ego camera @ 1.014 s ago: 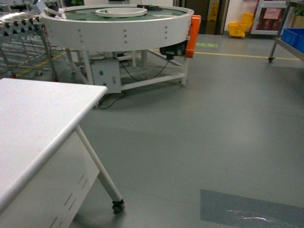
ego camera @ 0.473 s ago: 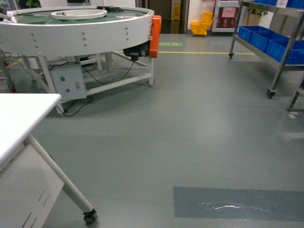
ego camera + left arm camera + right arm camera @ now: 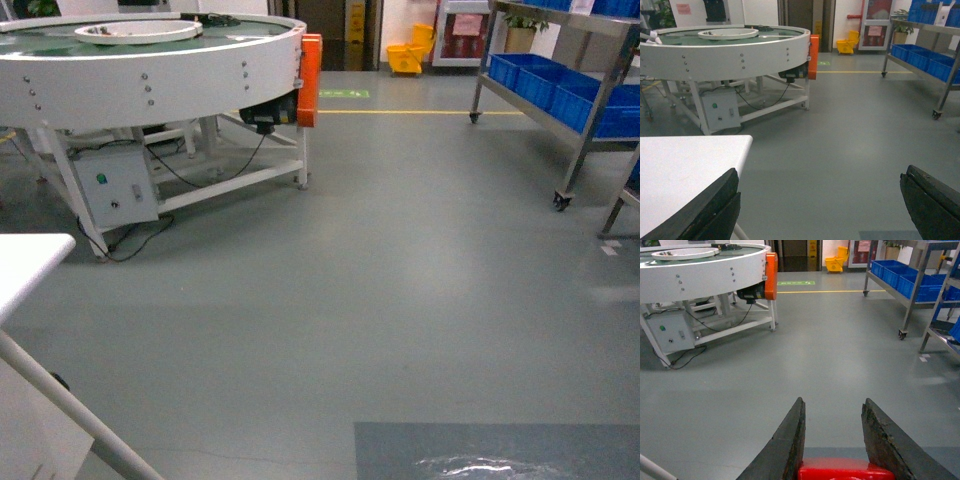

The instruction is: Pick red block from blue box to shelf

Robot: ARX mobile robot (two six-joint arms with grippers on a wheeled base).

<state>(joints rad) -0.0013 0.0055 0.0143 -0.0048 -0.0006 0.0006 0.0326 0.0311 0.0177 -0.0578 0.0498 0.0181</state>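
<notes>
Shelf now nearer; red block gripped in right tool

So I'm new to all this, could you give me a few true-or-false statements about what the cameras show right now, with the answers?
1. The right pincer grips the red block. True.
2. The left pincer holds a yellow brick. False: its jaws stand wide apart with nothing between them.
3. The shelf stands to the right in the head view and carries dark blue crates. True.
4. The round conveyor table has a green panel on its side. False: the panel is orange.
5. The red block already rests on the shelf. False: it is in the right pincer.
</notes>
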